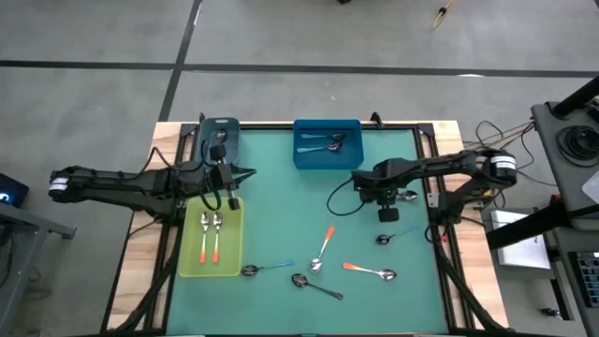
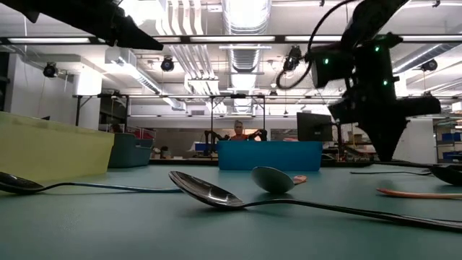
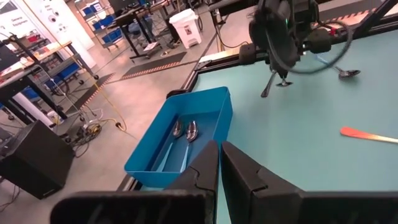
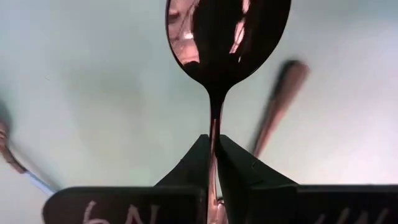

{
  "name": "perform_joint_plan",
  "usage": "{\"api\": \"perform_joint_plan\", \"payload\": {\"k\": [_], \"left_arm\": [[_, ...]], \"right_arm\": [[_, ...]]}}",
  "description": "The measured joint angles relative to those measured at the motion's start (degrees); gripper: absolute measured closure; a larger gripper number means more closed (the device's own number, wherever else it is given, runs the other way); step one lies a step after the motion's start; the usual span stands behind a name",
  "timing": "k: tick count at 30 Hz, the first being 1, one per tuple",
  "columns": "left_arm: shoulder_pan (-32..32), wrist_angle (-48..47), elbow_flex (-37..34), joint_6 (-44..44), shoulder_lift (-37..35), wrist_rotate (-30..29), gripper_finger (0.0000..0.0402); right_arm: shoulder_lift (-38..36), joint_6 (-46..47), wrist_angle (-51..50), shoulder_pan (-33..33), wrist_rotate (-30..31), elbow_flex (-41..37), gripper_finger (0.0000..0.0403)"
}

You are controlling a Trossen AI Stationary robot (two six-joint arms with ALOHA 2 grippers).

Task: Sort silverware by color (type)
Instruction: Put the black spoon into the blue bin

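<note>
Right gripper (image 1: 387, 208) sits right of centre in the high view, over the green mat (image 1: 281, 215), fingers clamped on the thin neck of a dark metal spoon (image 4: 227, 37) — its bowl fills the upper middle of the right wrist view, pointing away from the fingers. Left gripper (image 1: 234, 174) hangs left of centre, above the top edge of the yellow-green tray (image 1: 190, 267), fingers together, nothing between them. That tray holds two orange-handled spoons (image 1: 211, 239) side by side. The blue bin (image 1: 327, 158) at upper centre holds light-blue-handled spoons (image 3: 183, 134). Loose on the mat in the lower half: an orange-handled spoon (image 1: 323, 248), another orange one (image 1: 370, 271), a blue-handled spoon (image 1: 265, 270), a dark spoon (image 1: 315, 285) — and a blue-handled one (image 1: 396, 235) just below the right gripper.
</note>
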Motion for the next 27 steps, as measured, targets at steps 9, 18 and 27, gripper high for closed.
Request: {"api": "perform_joint_plan", "payload": {"k": [9,18,27], "left_arm": [[0.0,5.6,0.0,-0.6,3.0,6.0,0.0402],[0.0,12.5,0.0,-1.1,9.1,6.1,0.0402],[0.0,19.3,0.0,-2.0,11.7,6.1,0.0397]], "right_arm": [[-11.9,11.3,14.4,0.0,0.4,0.0,0.0394],[-14.1,12.5,47.4,0.1,3.1,0.0,0.0394],[-5.4,10.5,73.9,0.4,3.7,0.0,0.0394]]}}
